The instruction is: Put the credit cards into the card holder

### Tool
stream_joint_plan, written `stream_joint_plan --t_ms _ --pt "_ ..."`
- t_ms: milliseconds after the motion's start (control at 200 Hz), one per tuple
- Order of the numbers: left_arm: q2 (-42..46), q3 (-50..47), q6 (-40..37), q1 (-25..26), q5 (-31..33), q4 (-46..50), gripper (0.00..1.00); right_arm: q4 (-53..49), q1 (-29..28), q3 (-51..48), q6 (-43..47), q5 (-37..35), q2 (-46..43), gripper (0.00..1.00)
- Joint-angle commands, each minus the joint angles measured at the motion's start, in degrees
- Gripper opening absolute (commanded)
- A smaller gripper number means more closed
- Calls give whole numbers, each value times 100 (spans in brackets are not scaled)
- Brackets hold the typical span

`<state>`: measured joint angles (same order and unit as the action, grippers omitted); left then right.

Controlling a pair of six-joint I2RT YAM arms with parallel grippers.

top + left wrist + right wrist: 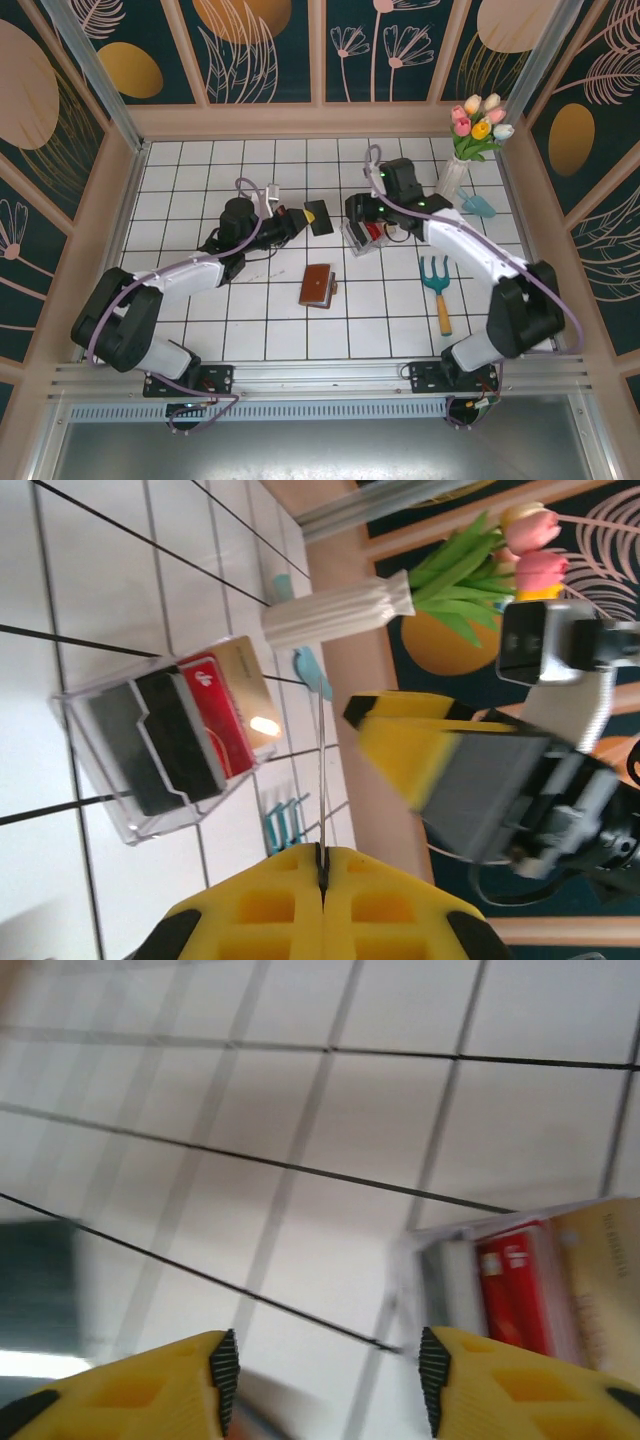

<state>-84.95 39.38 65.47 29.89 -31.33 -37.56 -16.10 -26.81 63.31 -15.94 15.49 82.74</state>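
Wallet (317, 285): brown, on the tiles between the arms, touched by neither.
Left gripper (296, 220): clamped on a black card (320, 216).
Right gripper (330, 1370): jaws apart above the clear tray (362, 238) of cards (215, 715).
Nearby: garden fork (437, 290), vase (452, 178).

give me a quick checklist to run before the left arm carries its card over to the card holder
1. Left gripper has a card: ok, shut on the black card, seen edge-on in the left wrist view.
2. Right gripper free: ok, open with nothing in it, by the clear tray.
3. Card holder unobstructed: not ok, it is the clear tray, with the right gripper above it.
4. Card holder's slots open to take a card: cannot tell.
5. Tray emptied: not ok, a red card and a gold card stand in it.
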Motion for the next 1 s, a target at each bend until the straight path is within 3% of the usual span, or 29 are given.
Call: stream_joint_plan --t_ms 0,85,325,460,776,836,906,996 --pt "-79 -22 193 50 -466 -876 5 1163 296 -552 -1349 1851 -399 61" --pt "-97 6 252 45 -561 -999 5 1593 378 -715 -1784 2436 -415 62" --pt "-212 67 500 52 -879 -1392 5 1840 376 -645 -1807 3516 19 56" --pt "-233 53 574 52 -968 -1512 5 1899 388 -640 -1756 3748 110 37" --pt "-305 61 639 52 -1024 -1553 8 2097 526 -782 -1737 4178 63 10" --pt "-304 64 631 46 -956 -1457 16 2105 545 -815 -1728 4213 3 6" --pt "-262 79 493 51 -779 -1044 40 1938 585 -851 -1640 4040 -117 0" --pt "-64 154 -117 72 -435 46 71 1156 598 -829 -1338 2869 -406 0"
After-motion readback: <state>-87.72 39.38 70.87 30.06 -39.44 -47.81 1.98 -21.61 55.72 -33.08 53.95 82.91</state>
